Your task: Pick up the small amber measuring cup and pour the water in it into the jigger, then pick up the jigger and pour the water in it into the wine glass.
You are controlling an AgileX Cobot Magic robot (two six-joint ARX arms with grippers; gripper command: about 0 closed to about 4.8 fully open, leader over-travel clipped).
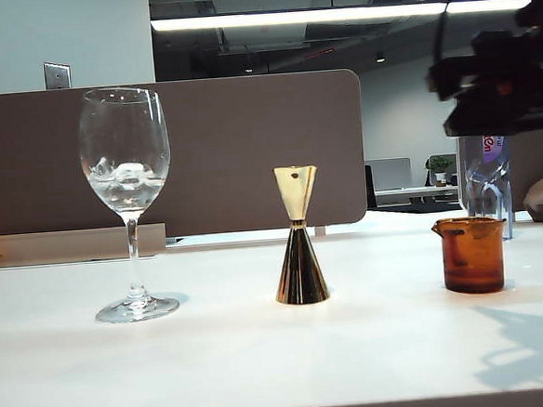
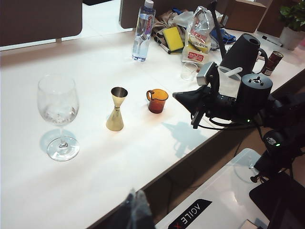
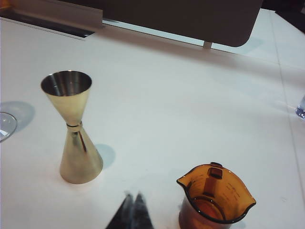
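On the white table (image 1: 264, 362) in the exterior view, three vessels are seen in a row: one wine glass (image 1: 127, 190), one jigger (image 1: 299, 237) and one small amber measuring cup (image 1: 472, 254). All three stand upright and apart. The wine glass is at the left with ice cubes (image 1: 120, 177) in its bowl; they are too blurred to be counted. The jigger is in the middle and the cup is at the right. One water bottle (image 1: 485, 184) is seen behind the cup. One dark arm, the right one, is seen high above the cup.

In the left wrist view, the same three vessels are seen from above, one of each. One bottle stands farther back. The right gripper (image 2: 182, 98) is held in the air well above the cup's height, touching nothing, with its tip pinched together. The left gripper (image 2: 135, 210) is seen only as a dark blurred tip near the table edge, well apart from everything; its jaws cannot be told.

In the right wrist view, one jigger and one amber cup are seen, plus part of the glass foot. The right gripper's two fingers (image 3: 125, 212) are pressed together with nothing between them, well above the cup's height.
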